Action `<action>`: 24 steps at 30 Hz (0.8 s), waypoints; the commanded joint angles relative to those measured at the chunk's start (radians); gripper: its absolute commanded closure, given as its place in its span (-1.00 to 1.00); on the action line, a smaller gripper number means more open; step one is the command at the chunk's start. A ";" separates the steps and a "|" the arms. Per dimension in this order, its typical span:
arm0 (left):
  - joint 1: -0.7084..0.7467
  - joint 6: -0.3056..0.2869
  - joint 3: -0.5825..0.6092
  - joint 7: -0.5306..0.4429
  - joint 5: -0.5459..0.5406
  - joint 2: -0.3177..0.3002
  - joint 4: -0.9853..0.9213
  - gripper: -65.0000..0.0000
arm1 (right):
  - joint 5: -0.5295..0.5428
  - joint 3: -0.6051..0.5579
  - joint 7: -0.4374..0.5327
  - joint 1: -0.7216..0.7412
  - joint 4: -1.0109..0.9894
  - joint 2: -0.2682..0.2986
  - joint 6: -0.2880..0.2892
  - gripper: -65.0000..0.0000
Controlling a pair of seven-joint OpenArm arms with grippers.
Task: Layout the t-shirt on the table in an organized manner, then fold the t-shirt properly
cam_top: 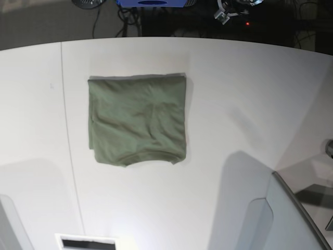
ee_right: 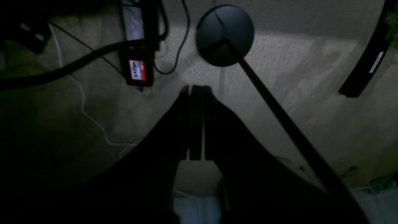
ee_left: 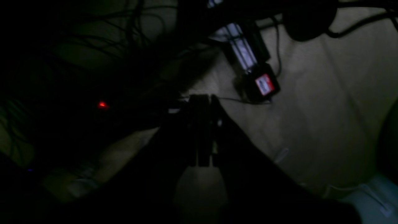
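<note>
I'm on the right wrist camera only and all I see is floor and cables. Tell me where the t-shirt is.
Observer: The t-shirt lies on the white table, left of centre in the base view.
Operator: Describe its state.
Observer: Folded into a compact rectangle, neckline toward the near edge, slightly wrinkled.
Operator: Check the other arm.
Observer: The left gripper is shut with nothing in it, hanging over the floor beside a red-labelled power strip.

A red-and-white label (ee_right: 137, 70) on a black box (ee_right: 138, 46) on the floor, up and left of the right gripper (ee_right: 196, 90), carries handwriting, perhaps "WALTER"; the long black bar's white sticker (ee_right: 375, 62) is too small to read.
</note>
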 commanded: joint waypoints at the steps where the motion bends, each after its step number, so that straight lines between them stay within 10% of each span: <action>1: 0.006 -0.002 0.002 -0.011 -0.003 -0.024 0.001 1.00 | 0.000 -0.001 0.001 -0.023 -0.002 0.002 -0.004 0.98; 24: -0.009 -0.002 0.001 -0.011 0.000 0.029 0.011 1.00 | -0.002 -0.003 0.001 -0.017 0.001 0.000 -0.004 0.98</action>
